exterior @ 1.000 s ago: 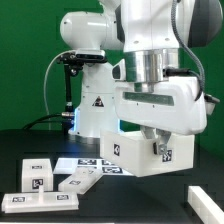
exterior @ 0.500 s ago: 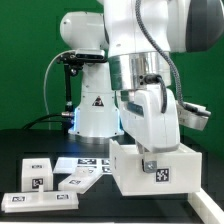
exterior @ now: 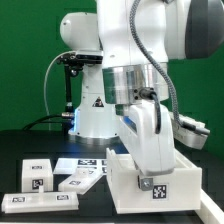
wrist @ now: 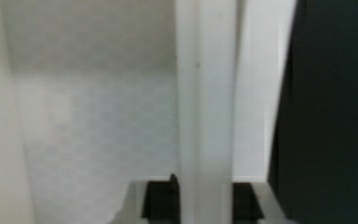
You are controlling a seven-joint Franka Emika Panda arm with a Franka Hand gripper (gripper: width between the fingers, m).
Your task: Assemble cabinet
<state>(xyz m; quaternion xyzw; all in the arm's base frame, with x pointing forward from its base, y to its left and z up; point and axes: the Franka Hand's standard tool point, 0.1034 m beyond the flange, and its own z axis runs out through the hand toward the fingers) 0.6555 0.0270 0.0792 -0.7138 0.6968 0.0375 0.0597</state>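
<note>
The cabinet box (exterior: 170,186), a large white open box with a tag on its near face, is at the exterior view's right front. My gripper (exterior: 147,170) reaches down over its near wall and is shut on that wall. In the wrist view the wall (wrist: 206,90) runs as a white upright strip between my two dark fingertips (wrist: 160,200), with the gripper (wrist: 206,202) closed around it. Whether the box rests on the table or is lifted I cannot tell. Two flat white tagged panels (exterior: 37,172) and a taller white tagged block, (exterior: 78,180), (exterior: 40,202) lie at the front left.
The marker board (exterior: 95,163) lies flat on the black table between the panels and the box. The robot's white base (exterior: 95,110) stands behind it. A black stand with cables (exterior: 68,85) is at the back left. A green wall is behind.
The arm has swung the cabinet box toward the camera and turned it; the box now sits lower and nearer. The loose panels have not moved.
</note>
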